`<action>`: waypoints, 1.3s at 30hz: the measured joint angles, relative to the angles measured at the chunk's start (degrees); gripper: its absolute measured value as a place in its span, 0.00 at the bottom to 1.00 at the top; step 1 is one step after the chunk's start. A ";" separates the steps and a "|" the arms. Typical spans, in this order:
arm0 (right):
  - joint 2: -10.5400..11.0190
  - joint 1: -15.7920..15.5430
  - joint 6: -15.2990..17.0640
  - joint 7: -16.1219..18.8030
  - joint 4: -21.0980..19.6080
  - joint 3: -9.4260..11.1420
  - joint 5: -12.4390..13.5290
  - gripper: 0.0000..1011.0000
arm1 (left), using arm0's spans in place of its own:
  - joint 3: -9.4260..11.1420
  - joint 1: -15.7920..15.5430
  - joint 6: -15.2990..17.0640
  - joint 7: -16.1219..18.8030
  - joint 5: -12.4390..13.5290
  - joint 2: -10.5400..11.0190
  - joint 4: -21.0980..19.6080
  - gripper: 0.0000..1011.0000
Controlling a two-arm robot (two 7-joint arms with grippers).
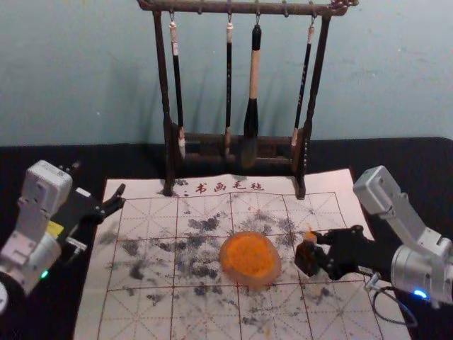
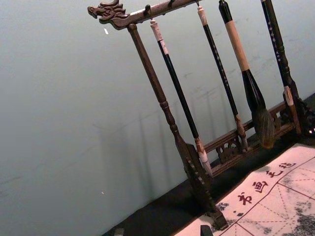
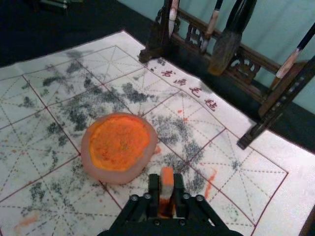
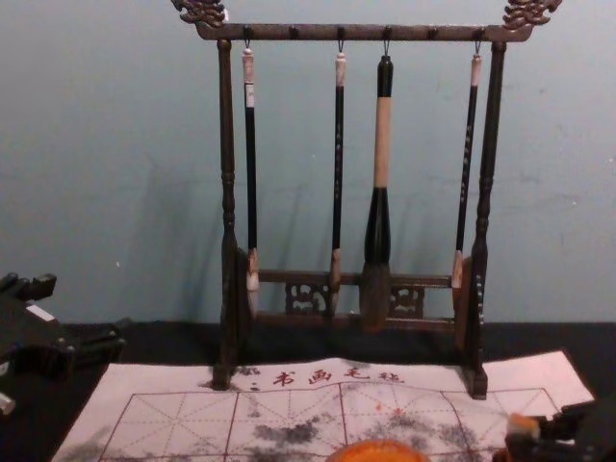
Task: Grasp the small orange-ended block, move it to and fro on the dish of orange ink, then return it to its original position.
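1. While the mat's (image 1: pixel 92 312) near edge is cut off in the head view, its grid and dark smudges show.
2. Right of the dish, over the mat, the right gripper (image 1: pixel 315 249) is closed on the block (image 3: pixel 167 180), whose orange end pokes out; its lower part is hidden between the fingers (image 3: pixel 153 187), and a dark shape around it is hard to make out.
3. Near the mat's middle sits the dish (image 1: pixel 274 278), orange ink (image 1: pixel 250 255) spread inside its pale rim; the chest view cuts it off.
4. By the mat's left edge, toward the far corner, the left gripper (image 1: pixel 120 197) hangs with parted, empty fingers.
5. At the mat's far edge stands the rack (image 4: pixel 227 192), four brushes (image 4: pixel 382 144) hanging from it.
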 joint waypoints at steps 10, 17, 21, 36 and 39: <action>0.00 -0.02 0.03 0.01 -0.01 0.00 -0.05 0.45 | 0.00 0.00 0.00 0.00 0.00 0.00 0.00 0.99; 0.00 0.00 0.00 0.02 -0.02 0.00 -0.03 0.67 | 0.00 0.00 0.00 0.00 0.00 0.00 0.00 0.99; 0.00 0.00 -0.03 0.01 -0.02 0.00 -0.02 0.78 | 0.00 0.00 0.00 0.00 0.00 0.00 0.00 0.99; 0.00 0.00 -0.08 0.02 -0.02 0.00 0.03 0.99 | 0.00 0.00 0.00 0.00 0.00 0.00 0.00 0.99; -0.05 -0.06 -0.28 -0.03 -0.03 0.08 0.02 0.99 | 0.00 0.00 0.00 0.00 0.00 0.00 0.00 0.99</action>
